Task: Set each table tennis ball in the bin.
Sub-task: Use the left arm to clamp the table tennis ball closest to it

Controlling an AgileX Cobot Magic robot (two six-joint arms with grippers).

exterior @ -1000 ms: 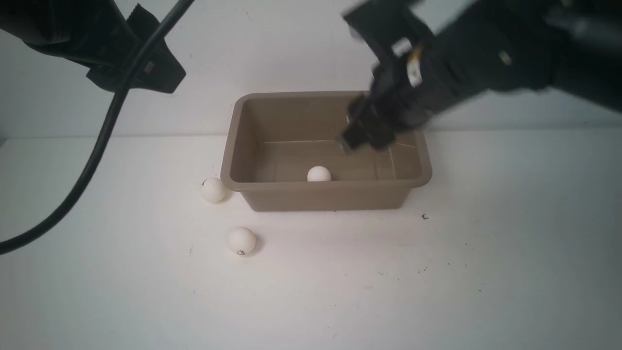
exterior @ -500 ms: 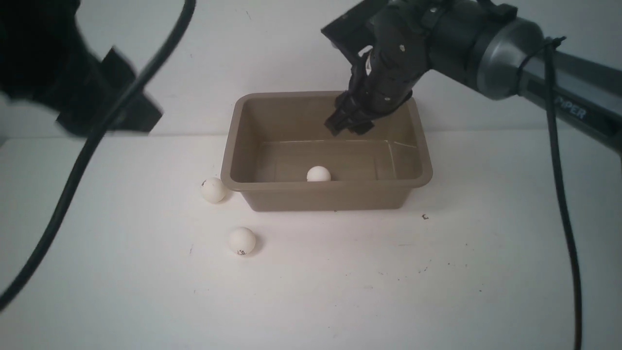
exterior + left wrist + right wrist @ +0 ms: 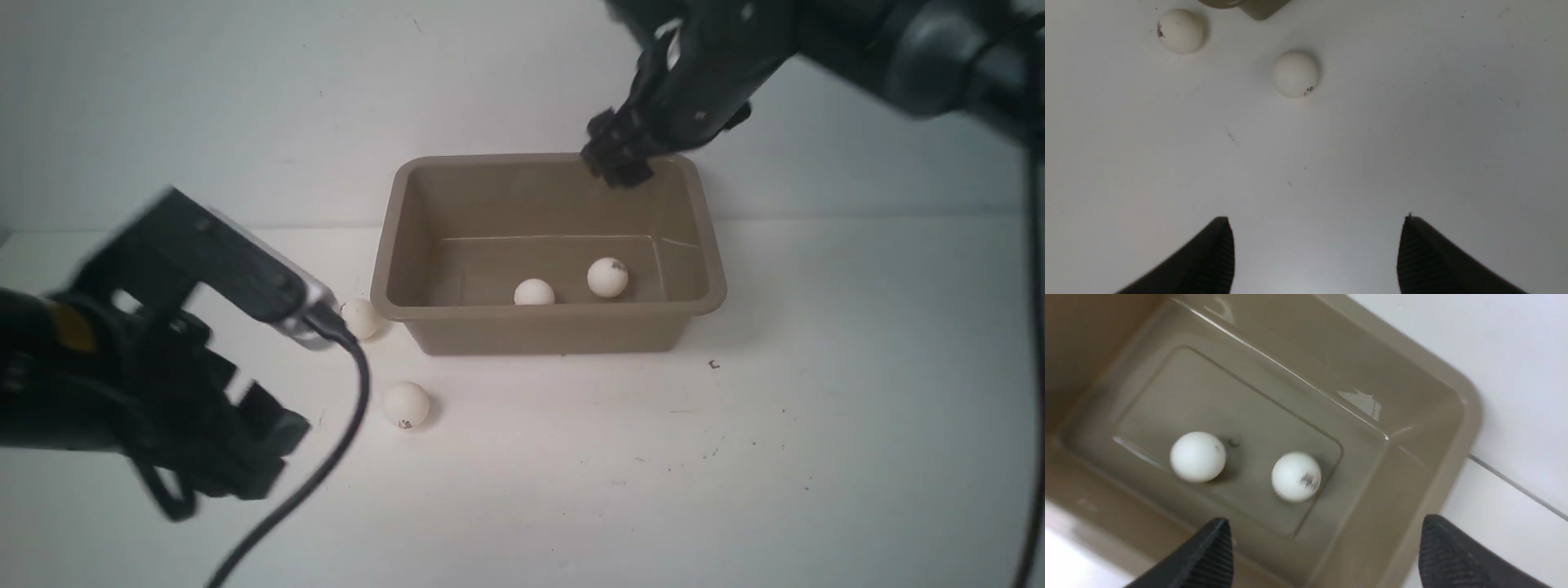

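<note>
Two balls (image 3: pixel 534 291) sat in bin (image 3: pixel 555 331). Left gripper (image 3: pixel 1316 220), jaws apart, needed centring over near ball (image 3: pixel 406 404); right gripper (image 3: pixel 1325 519) apart, empty.

I see table (image 3: pixel 620 490), white | bin (image 3: pixel 547 333) by mid far edge | one ball (image 3: pixel 362 318) beside bin's left side | another ball (image 3: pixel 406 404) nearer the near edge

Rectangular tan-brown plastic bin (image 3: pixel 547 331) sat on the far middle of the flat white table (image 3: pixel 735 457). Two small matte white table tennis balls lay inside by its front wall: centre ball (image 3: pixel 535 291), with right ball (image 3: pixel 607 277) apart from it. Two more lay outside, to the left: corner ball (image 3: pixel 361 318) just beside the bin's front-left corner, and near ball (image 3: pixel 406 404) before it. Black right gripper (image 3: pixel 1323 517) hung above the bin's rear rim. Black left gripper (image 3: pixel 1316 218) hung left of the near ball.
</note>
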